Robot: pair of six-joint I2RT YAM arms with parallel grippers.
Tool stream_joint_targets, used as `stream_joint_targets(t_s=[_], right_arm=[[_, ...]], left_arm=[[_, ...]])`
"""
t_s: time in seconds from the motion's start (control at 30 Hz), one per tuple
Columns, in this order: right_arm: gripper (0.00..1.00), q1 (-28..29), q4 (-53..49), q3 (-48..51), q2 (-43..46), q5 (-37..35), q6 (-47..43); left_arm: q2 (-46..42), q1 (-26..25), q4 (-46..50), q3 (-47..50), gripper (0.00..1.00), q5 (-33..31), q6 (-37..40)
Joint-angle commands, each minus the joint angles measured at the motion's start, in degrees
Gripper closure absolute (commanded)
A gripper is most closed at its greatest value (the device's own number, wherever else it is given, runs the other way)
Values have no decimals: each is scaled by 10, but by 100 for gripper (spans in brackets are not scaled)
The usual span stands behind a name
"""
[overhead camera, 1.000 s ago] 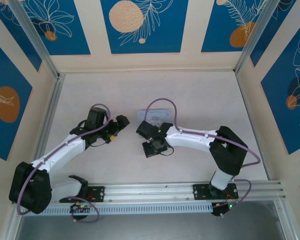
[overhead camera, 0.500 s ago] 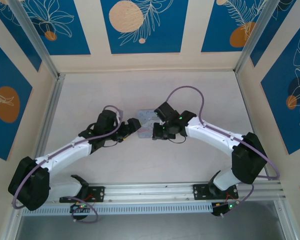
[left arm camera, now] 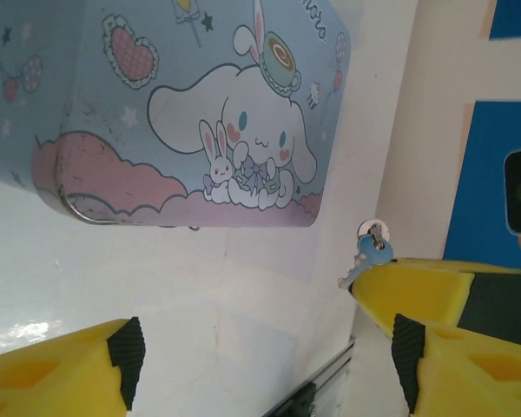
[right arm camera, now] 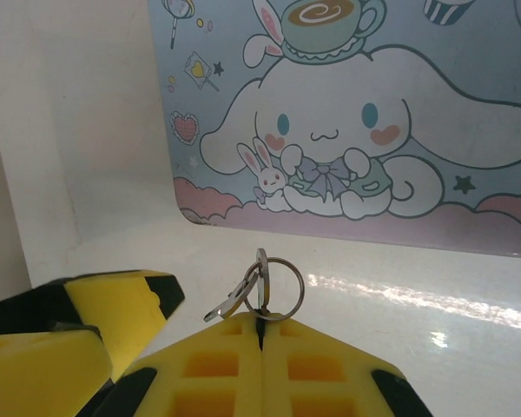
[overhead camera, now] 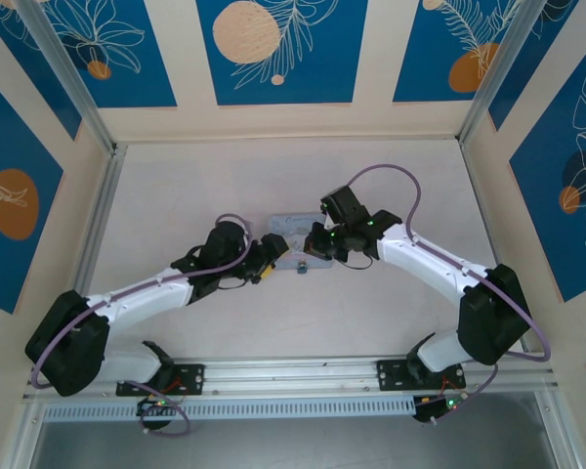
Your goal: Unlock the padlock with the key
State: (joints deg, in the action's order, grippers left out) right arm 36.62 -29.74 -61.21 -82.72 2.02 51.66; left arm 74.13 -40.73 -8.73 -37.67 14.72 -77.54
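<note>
The pale blue tin (overhead camera: 291, 227) with a white cartoon character lies flat mid-table; it also appears in the left wrist view (left arm camera: 200, 113) and the right wrist view (right arm camera: 347, 113). The padlock is hidden. My right gripper (right arm camera: 260, 323) is shut on the key (right arm camera: 260, 295), whose ring (right arm camera: 284, 287) and a second loose key (right arm camera: 230, 302) stick out past the fingertips, just short of the tin's near edge. In the left wrist view the key (left arm camera: 373, 254) hangs bluish at the right gripper's yellow finger. My left gripper (left arm camera: 267, 356) is open over bare table, beside the tin's corner.
From above, the two grippers, left (overhead camera: 272, 257) and right (overhead camera: 314, 250), almost meet at the tin's near edge, a small bluish key (overhead camera: 301, 264) between them. Blue patterned walls enclose the table. An aluminium rail (overhead camera: 303, 371) runs along the near edge.
Both arms have reached forward and inward to the tin. The right gripper carried the key from near the table's centre up to the tin's near edge.
</note>
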Motion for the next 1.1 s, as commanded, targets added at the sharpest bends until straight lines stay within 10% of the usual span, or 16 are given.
stream_joint_targets(t_s=[0.0, 0.3, 1.07], right_arm=[[100, -2, 30, 17, 20, 19, 25], [100, 0, 96, 62, 39, 9, 56], [100, 17, 118, 86, 35, 13, 65]], left_arm=[[4, -13, -33, -7, 27, -44, -116], [20, -44, -67, 4, 37, -102, -251], [72, -69, -71, -42, 52, -134, -273]])
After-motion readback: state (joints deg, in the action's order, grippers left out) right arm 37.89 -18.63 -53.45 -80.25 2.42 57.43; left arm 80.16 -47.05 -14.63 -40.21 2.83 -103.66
